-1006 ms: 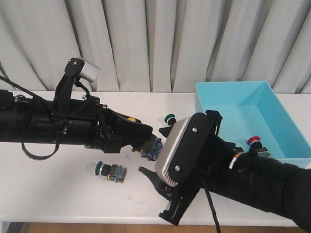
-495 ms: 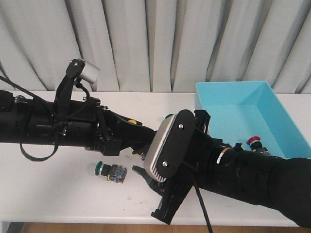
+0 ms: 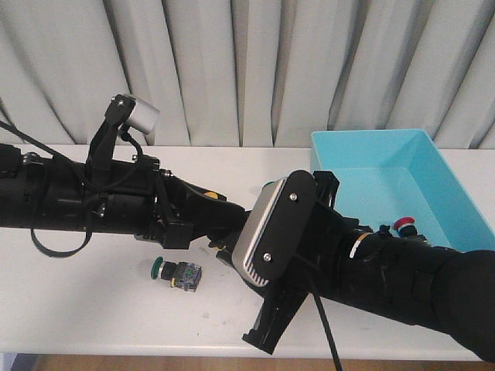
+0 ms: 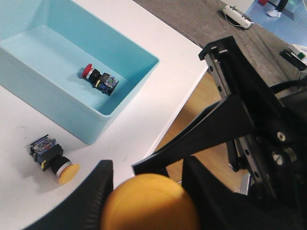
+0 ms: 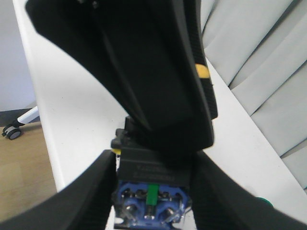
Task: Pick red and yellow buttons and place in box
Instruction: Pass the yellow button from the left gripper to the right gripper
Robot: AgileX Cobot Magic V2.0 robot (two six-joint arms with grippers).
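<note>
A yellow button is held up over the table's middle, its round cap between the fingers of my left gripper, which is shut on it. From the other side my right gripper has its fingers against both sides of the button's black and blue body. In the front view the right wrist camera housing hides that grip. A red button lies inside the light-blue box. A second yellow button lies on the table just outside the box wall.
A green-capped switch lies on the white table in front of the left arm. Another green cap shows beyond the right gripper. The table's front edge runs close to the box, with floor below it.
My right arm has hardly moved. Its fingers, bare a second ago, now sit around the body of the yellow button. The left arm has hardly moved.
</note>
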